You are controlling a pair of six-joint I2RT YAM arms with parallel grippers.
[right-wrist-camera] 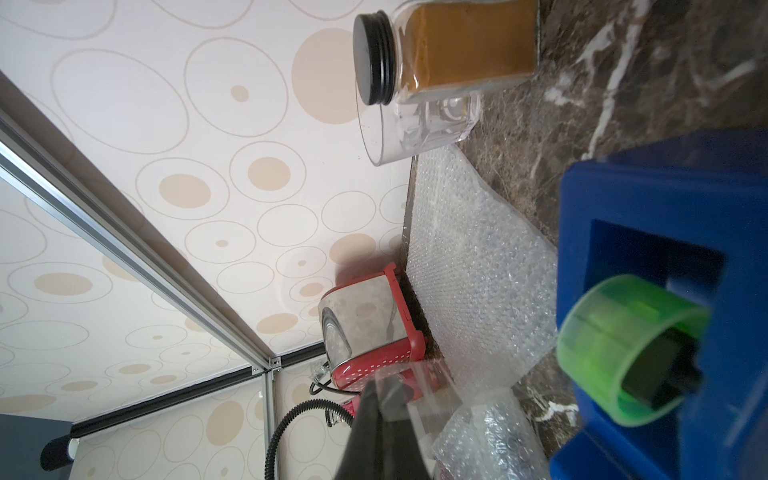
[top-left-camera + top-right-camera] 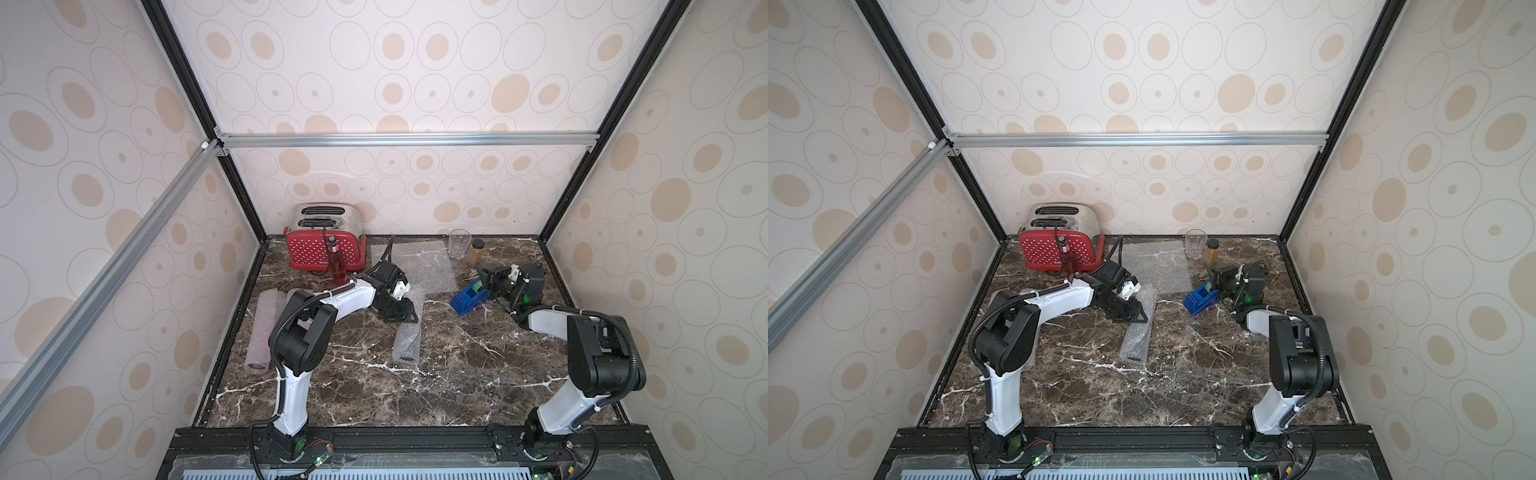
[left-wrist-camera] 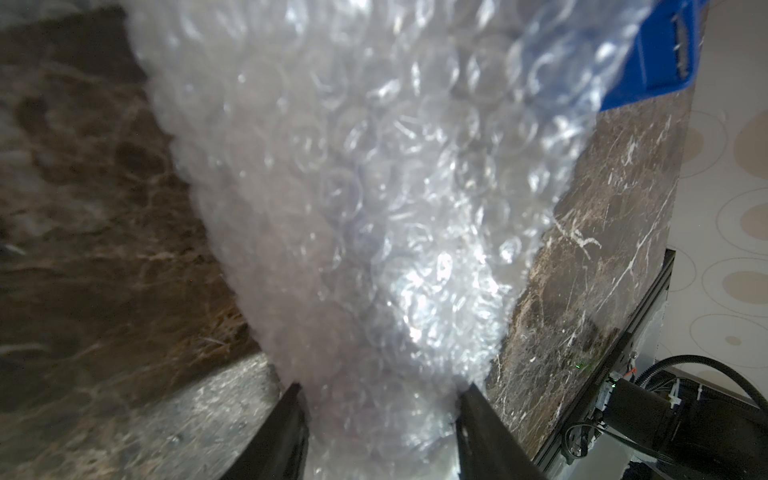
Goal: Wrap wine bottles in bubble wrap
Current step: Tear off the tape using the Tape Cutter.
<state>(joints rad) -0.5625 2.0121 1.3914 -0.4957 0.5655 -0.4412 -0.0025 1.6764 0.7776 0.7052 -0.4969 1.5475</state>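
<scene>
A bubble-wrapped wine bottle [image 2: 407, 345] [image 2: 1134, 340] lies mid-table as a long roll. My left gripper [image 2: 405, 318] [image 3: 382, 388] is part open across it, one finger on each side of the wrap [image 3: 353, 187]. An unwrapped red wine bottle [image 2: 336, 266] [image 2: 1068, 259] stands upright in front of the toaster. Another wrapped roll [image 2: 262, 332] lies by the left wall. A flat bubble wrap sheet [image 2: 419, 266] [image 1: 469, 270] lies at the back. My right gripper [image 2: 484, 278] [image 1: 382, 390] is shut beside the blue tape dispenser [image 2: 469, 301] [image 1: 665, 291], pinching a strip of clear tape [image 1: 419, 378].
A red and chrome toaster [image 2: 324, 245] stands at the back left. A clear drinking glass [image 2: 459, 243] and an amber jar [image 2: 476, 251] with a black lid stand at the back right. Patterned walls close in three sides of the marble tabletop [image 2: 457, 374].
</scene>
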